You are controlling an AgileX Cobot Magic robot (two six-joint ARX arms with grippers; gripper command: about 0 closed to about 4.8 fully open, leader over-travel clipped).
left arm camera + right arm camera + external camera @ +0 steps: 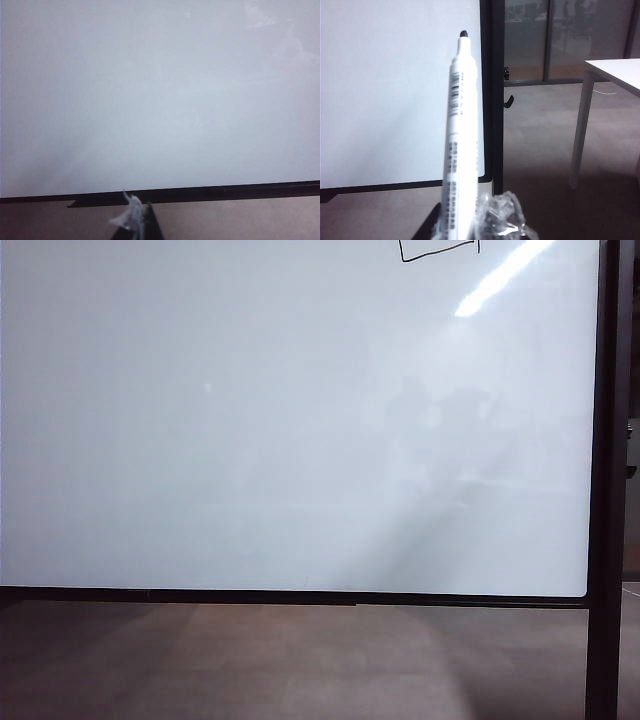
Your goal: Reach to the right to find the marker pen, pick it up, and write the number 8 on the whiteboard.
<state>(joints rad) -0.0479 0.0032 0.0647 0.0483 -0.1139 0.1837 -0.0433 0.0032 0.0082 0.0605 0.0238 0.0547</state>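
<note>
On the exterior view I see one whiteboard (300, 440) filling the frame, with one black marker line (438, 252) at its top edge, cut off; neither gripper shows here. On the left wrist view, the left gripper (134, 222) sits low before the board's bottom frame, wrapped in clear film; I cannot tell its state. On the right wrist view, the right gripper (470, 227) clenches one white marker pen (457, 135), uncapped tip up, beside the board's post (495, 95). One white table (615, 70) stands apart.

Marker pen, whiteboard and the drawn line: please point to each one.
marker pen (456, 150): right wrist view, middle of its white barrel.
whiteboard (250, 440): exterior view, bare white surface.
drawn line (437, 255): exterior view, its lower stroke.
</note>
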